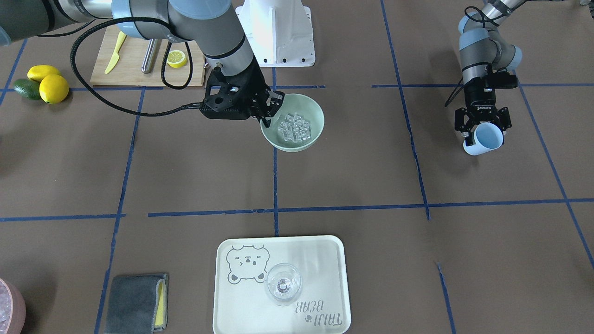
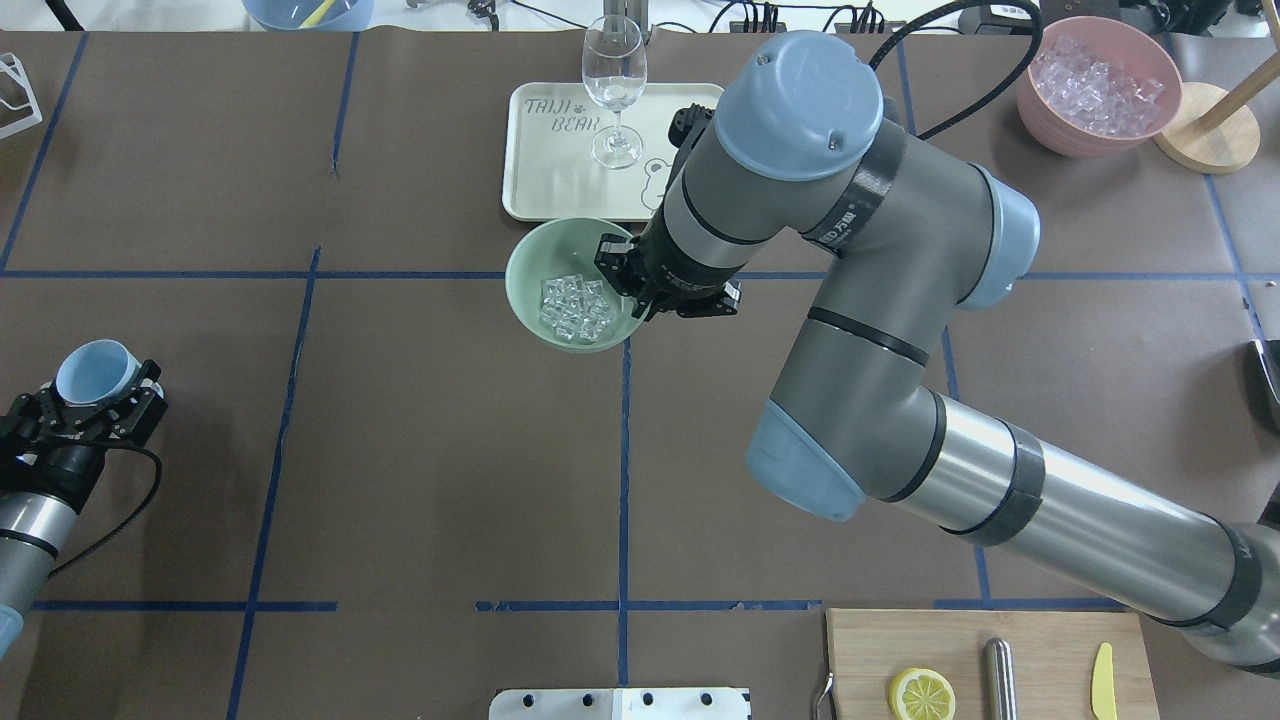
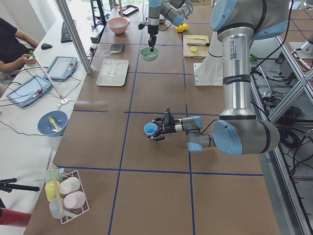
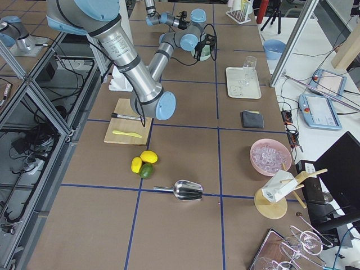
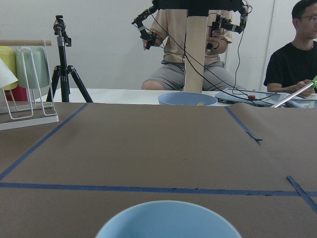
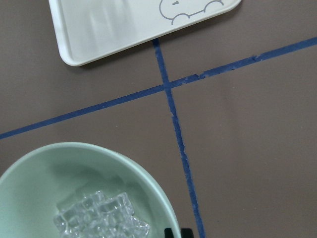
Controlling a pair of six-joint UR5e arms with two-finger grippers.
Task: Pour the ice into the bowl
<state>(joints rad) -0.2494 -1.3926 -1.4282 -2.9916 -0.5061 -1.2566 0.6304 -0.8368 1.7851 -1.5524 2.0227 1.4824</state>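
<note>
The pale mint-green bowl point(image 1: 316, 112) is held up over mid-table and holds a small heap of clear ice cubes point(image 1: 293, 127). Both also show in the overhead view, the bowl point(image 2: 528, 262) and the ice point(image 2: 577, 308), and in the right wrist view, the bowl point(image 6: 29, 173) and the ice point(image 6: 101, 218). My right gripper point(image 1: 268, 113) is at the bowl's right-hand rim, its jaws closed on the rim. My left gripper point(image 1: 483, 135) is far off to the side, open around a light blue cup point(image 1: 485, 139). The cup is upright with its mouth pointing up, and looks empty.
A pale tray point(image 1: 241, 301) with a wine glass point(image 1: 283, 284) lies beyond the bowl. A pink bowl of ice point(image 2: 1095, 85), a grey cloth point(image 1: 134, 301), a cutting board point(image 1: 134, 60) with a lemon half, whole lemons point(image 1: 53, 88) and a metal scoop point(image 4: 188, 190) are on my right side.
</note>
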